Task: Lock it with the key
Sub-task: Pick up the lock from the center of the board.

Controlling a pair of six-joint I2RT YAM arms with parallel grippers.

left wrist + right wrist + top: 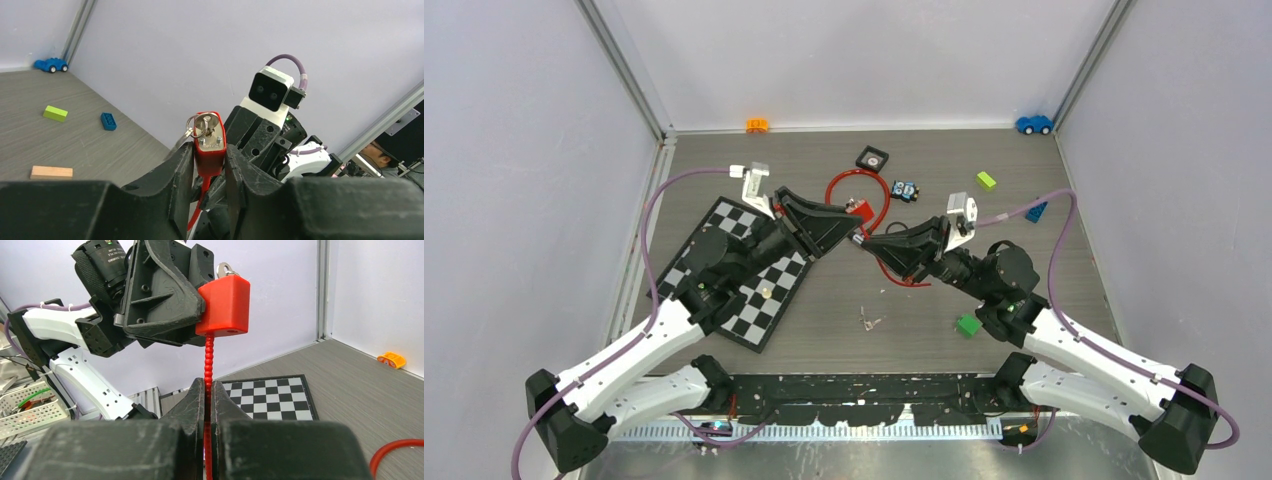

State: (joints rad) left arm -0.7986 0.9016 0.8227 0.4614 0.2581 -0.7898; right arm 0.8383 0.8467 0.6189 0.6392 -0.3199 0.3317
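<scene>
The padlock (209, 150) is held off the table (984, 290), over its middle and somewhat toward the far edge, where the 2 arms meet.

The left gripper (209, 151) has closed partway and its 2 fingers press the red body from either side, so it has hold of the padlock. The right gripper (207, 386) is fully closed on the red cable (208, 357), a little way down from where it leaves the bottom of the body. The rest of the cable hangs down past the right gripper.

The relation that matters is the line of the lock. Its long axis runs from the right gripper's pinch, up the cable, through the body, to the key (204, 125). The key stands in the face opposite the cable, with a key ring (191, 126) hanging off it. So the key is at the end farthest from the right gripper and just past the left fingertips.

The left gripper is nearer, but it is busy holding the body. Turning the key likely calls for the right gripper to let go of the cable and come round to that free end, in line with the axis.
</scene>
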